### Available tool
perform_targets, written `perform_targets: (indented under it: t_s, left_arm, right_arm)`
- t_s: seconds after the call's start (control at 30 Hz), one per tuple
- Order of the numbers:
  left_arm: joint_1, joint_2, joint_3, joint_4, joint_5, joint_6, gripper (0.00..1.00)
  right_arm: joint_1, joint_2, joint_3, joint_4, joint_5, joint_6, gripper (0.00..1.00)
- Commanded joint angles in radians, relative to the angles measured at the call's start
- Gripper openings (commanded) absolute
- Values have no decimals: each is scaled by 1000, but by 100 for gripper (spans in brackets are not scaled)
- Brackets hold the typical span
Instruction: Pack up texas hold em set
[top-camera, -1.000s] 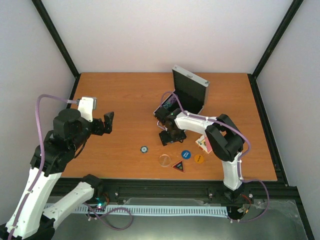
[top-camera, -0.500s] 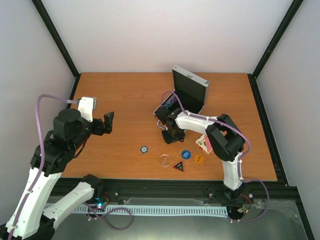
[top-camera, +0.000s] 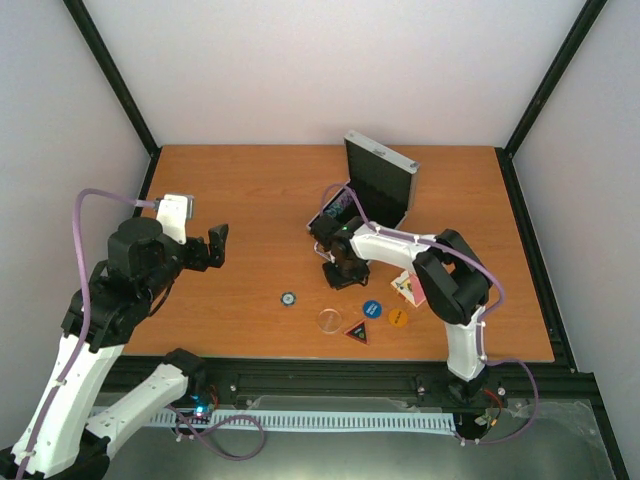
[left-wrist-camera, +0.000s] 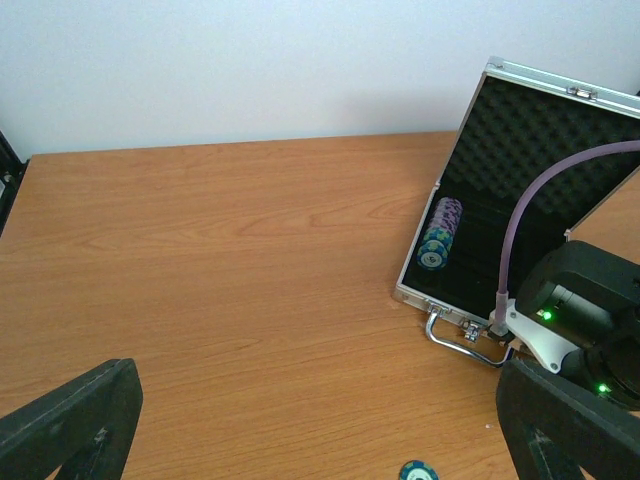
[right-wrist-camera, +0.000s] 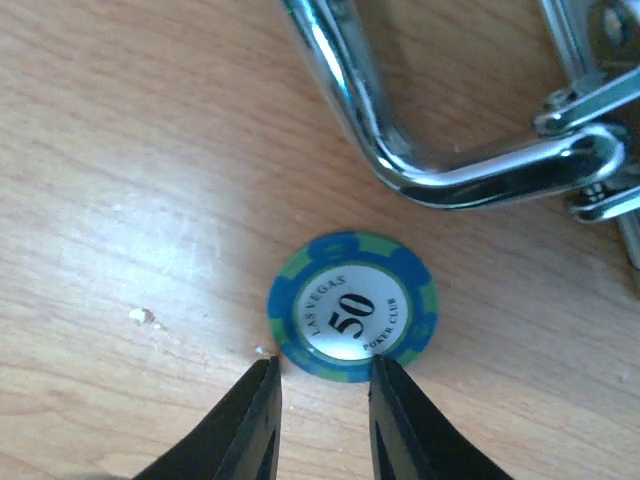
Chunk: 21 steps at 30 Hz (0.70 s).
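Flat 50 chip (right-wrist-camera: 352, 307), print slanting up-right; right hand (right-wrist-camera: 322, 375) narrowly parted at its rim, left hand (top-camera: 218, 247) spread wide.

A brown wood-grain table (top-camera: 230, 190) sits between white walls (top-camera: 330, 70), with black posts (top-camera: 110, 75) slanting up at its far corners

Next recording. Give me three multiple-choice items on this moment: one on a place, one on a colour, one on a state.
1. Where does the 50 chip lie relative to the case?
A inside it; B on its lid; C on the table by its handle.
2. The case's lining is:
A black; B red; C white.
3. The left gripper is:
A shut on a chip; B open and empty; C shut and empty.

Key: C, the right wrist view shows it on wood below the chrome handle. A, the left wrist view shows black foam. B, its fingers stand wide apart with nothing between.
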Motion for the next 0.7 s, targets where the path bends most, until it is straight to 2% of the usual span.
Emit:
perform_targets:
  t_s: [0.0, 0.17, 0.23, 0.3, 0.37, 0.43, 0.47, 0.67]
  left_arm:
    - [4, 1, 3, 9, 8, 6, 100]
    - [4, 2, 7, 10, 11, 7, 100]
    - [4, -1, 8, 7, 8, 9, 100]
    - [4, -4, 8, 4, 1, 11, 100]
    - [4, -4, 7, 0, -2, 11, 100]
    - [4, -6, 6, -1, 0, 10, 100]
    - [4, -7, 5, 1, 0, 9, 100]
    - [4, -5, 1, 3, 1, 6, 100]
  right_arm:
    - [32, -32, 66, -47, -3, 2, 26]
    - [50, -20, 103, -63, -9, 7, 26]
    - [51, -17, 108, -67, -5, 9, 33]
    - [51, -19, 111, -67, 13, 10, 48]
    - [51, -25, 114, -69, 31, 4, 68]
    - [49, -25, 121, -76, 52, 1, 96]
    - [47, -24, 120, -77, 54, -5, 100]
    - [21, -6, 120, -73, 31, -45, 100]
